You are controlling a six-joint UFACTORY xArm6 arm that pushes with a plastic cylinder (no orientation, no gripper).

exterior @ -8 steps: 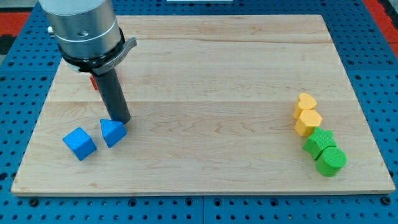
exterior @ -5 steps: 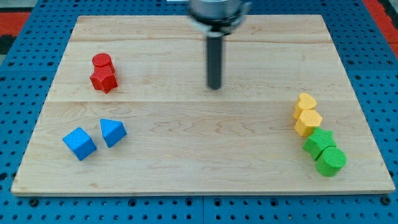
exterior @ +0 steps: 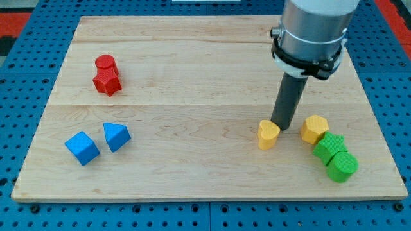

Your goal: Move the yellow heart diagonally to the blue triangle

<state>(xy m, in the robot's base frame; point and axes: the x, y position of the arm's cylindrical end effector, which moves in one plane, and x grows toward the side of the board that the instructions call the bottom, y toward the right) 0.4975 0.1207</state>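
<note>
One yellow heart (exterior: 269, 134) sits touching my tip (exterior: 282, 126), just to its lower left in the view; you have no fingers here, only a rod. Blue triangle (exterior: 116, 136): far to the tip's left. Yellow hexagon (exterior: 314, 129): just right of it.

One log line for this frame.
my tip: touching yellow heart, its upper right | blue triangle: far left | heart: not there yet

My tip (exterior: 283, 126) rests low on the board, rod nearly upright.

Wooden board (exterior: 192, 58), eight blocks (red, blue, yellow, green)
</note>
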